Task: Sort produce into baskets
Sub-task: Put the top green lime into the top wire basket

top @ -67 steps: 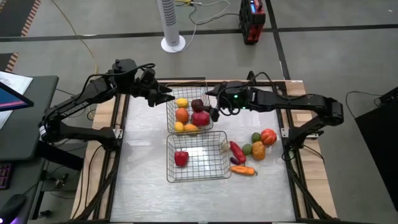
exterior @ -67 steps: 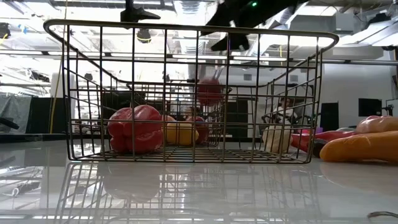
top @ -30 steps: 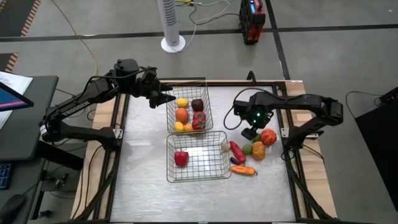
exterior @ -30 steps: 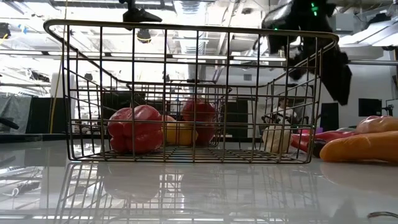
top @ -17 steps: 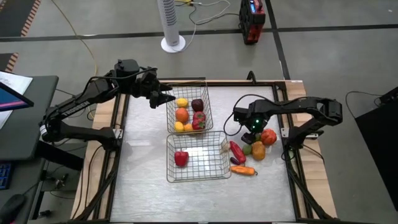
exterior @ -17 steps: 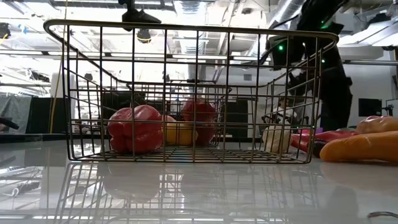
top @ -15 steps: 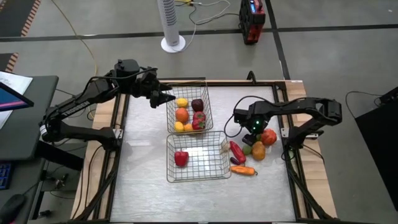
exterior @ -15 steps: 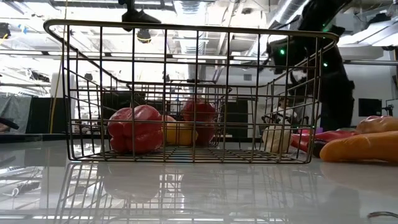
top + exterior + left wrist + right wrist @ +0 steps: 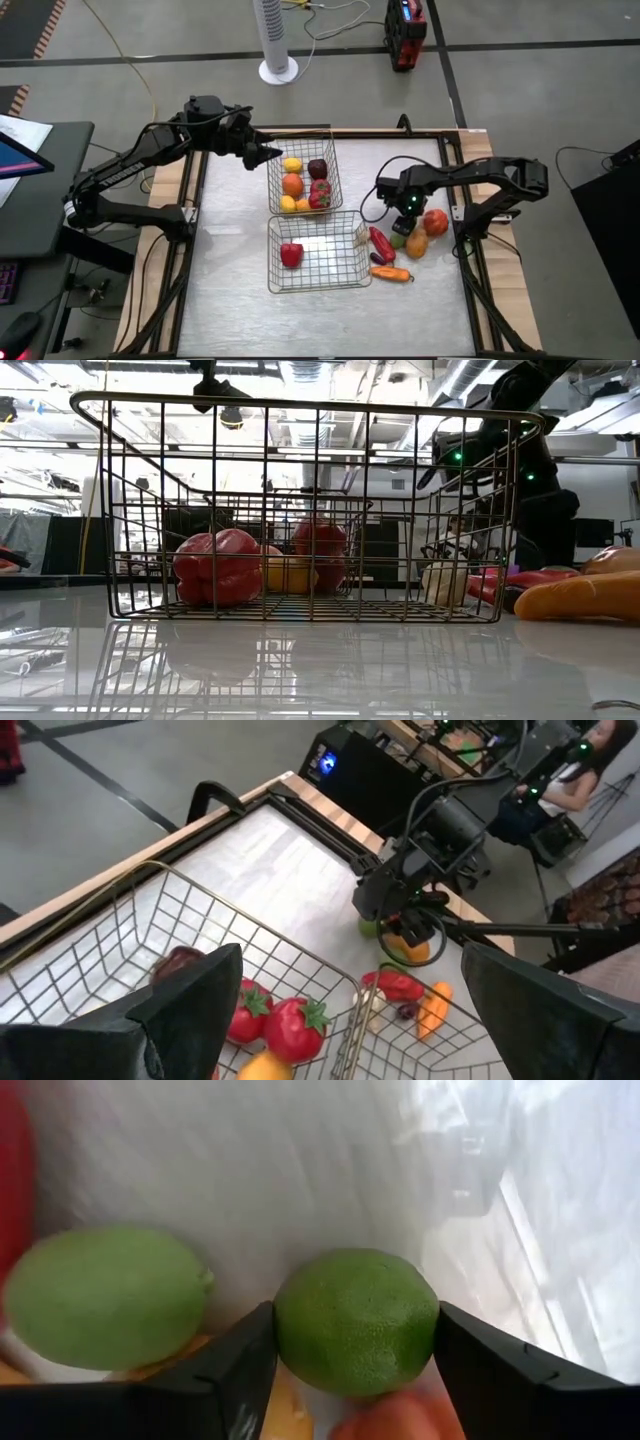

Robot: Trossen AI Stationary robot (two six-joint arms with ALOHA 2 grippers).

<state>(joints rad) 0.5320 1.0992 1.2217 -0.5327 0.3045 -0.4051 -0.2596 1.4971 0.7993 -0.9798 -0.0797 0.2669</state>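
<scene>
Caution: lime pick at the crowded pile on the right of the worktop [image 9: 230, 250]

Your right gripper [image 9: 355, 1355] stood low over the loose produce, its fingers [image 9: 235, 1370] against both sides of a green lime [image 9: 356, 1318], closed around it but not lifted. A second lime [image 9: 105, 1296] lay just beside; a slip could have knocked it rolling. Your left gripper [image 9: 340, 1010] hung wide open and empty over the far basket [image 9: 325, 170].

Black jointed arms [image 9: 140, 160], green lights
</scene>
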